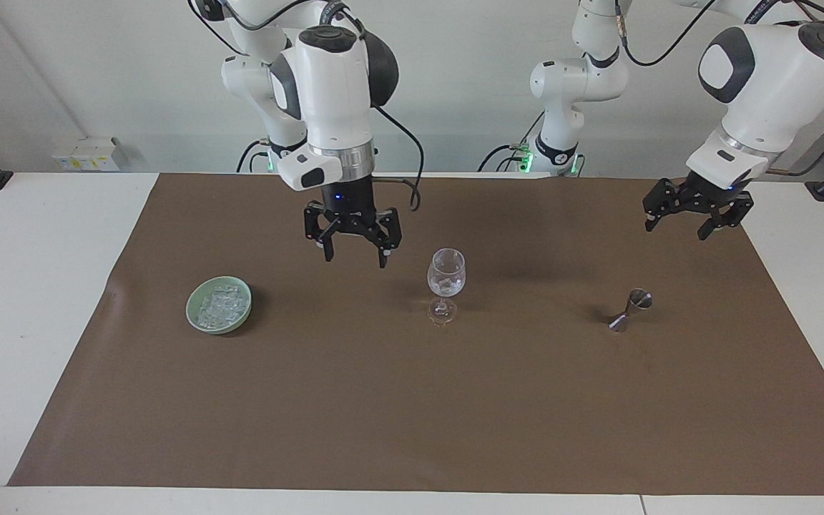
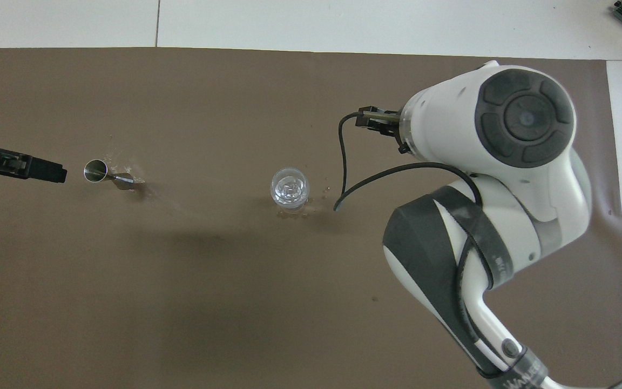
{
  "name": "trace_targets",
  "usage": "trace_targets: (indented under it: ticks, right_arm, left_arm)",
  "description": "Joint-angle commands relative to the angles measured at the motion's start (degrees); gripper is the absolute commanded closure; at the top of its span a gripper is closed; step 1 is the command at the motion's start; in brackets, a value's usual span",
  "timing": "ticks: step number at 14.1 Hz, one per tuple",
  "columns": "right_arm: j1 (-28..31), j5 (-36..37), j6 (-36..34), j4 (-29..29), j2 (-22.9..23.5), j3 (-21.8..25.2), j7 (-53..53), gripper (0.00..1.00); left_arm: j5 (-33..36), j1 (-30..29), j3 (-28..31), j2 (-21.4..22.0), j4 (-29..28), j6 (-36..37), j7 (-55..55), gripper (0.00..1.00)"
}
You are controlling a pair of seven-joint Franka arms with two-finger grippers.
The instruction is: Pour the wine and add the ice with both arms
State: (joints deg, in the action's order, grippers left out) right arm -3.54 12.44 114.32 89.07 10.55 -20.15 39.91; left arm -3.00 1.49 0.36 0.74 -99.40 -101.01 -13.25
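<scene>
A clear wine glass (image 1: 446, 275) (image 2: 289, 188) stands upright mid-mat with glassy pieces in its bowl. More ice (image 1: 220, 304) is heaped in a green bowl (image 1: 201, 322) toward the right arm's end. My right gripper (image 1: 355, 257) hangs open and empty over the mat between bowl and glass. In the overhead view the right arm (image 2: 505, 140) hides the green bowl. My left gripper (image 1: 675, 232) (image 2: 57, 173) waits open and empty over the mat beside a steel jigger (image 1: 630, 309) (image 2: 97, 172). Wine is out of view.
A brown mat (image 1: 412, 415) covers most of the white table (image 1: 33, 286). Small wet spots lie on the mat by the glass's foot (image 2: 324, 189) and around the jigger.
</scene>
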Motion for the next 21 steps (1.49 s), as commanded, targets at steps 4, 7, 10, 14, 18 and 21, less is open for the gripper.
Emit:
trace_targets:
  ticks: [4,7,10,14,18,21]
  right_arm:
    - [0.0,-6.4,-6.1,0.5,-5.0,9.8,-11.5,0.00]
    - [0.0,-10.1,-10.3,0.4,-7.0,15.7,-21.1,0.00]
    - [0.0,-11.8,-15.8,0.1,-8.0,20.1,-26.1,0.00]
    - [0.6,-12.8,-19.8,1.2,-10.8,23.2,-30.2,0.00]
    - [2.6,-12.8,-20.4,2.4,-11.6,23.6,-33.9,0.00]
    - [2.6,-12.8,-21.7,2.5,-11.7,24.7,-34.0,0.00]
  left_arm:
    - [1.0,0.1,1.3,1.3,-1.3,-0.1,0.7,0.00]
    - [1.0,0.7,1.1,1.3,-0.7,0.4,1.0,0.00]
    - [0.9,0.9,0.9,0.8,1.1,3.3,1.1,0.00]
    - [0.4,0.8,0.8,-0.9,5.9,7.8,1.1,0.00]
    - [1.0,0.6,1.0,-1.5,6.5,6.2,0.9,0.00]
    - [1.0,1.0,1.0,-1.2,6.7,5.1,0.9,0.00]
